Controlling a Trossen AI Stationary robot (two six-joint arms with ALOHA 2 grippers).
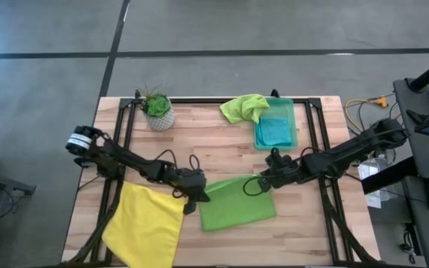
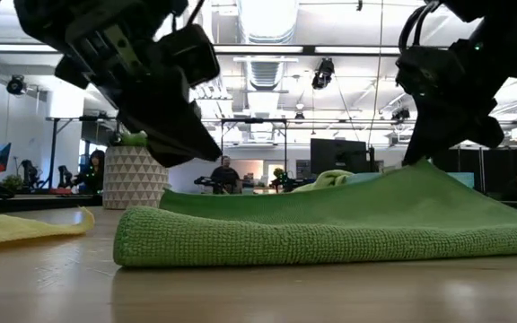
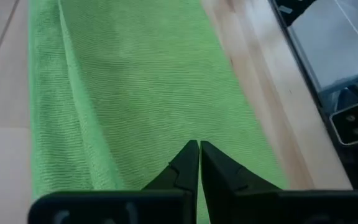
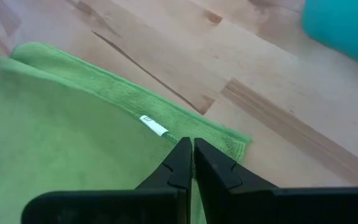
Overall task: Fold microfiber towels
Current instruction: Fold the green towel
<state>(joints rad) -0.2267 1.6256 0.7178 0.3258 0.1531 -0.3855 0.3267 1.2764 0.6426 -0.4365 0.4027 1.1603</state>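
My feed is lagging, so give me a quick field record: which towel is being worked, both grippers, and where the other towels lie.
worked towel: lime green towel, folded over, table centre front
left gripper: fingers shut at its left edge
right gripper: fingers shut at its far right corner
yellow towel: front left, draped over table edge
second lime green towel: bunched at bin's rim
teal towel: in green bin

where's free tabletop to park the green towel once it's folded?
Bare wood between the potted plant and the green bin, above the lime towel. More bare wood right of that towel. Crowded: front left under the yellow towel, and the middle, where both claws, left and right, sit shut.
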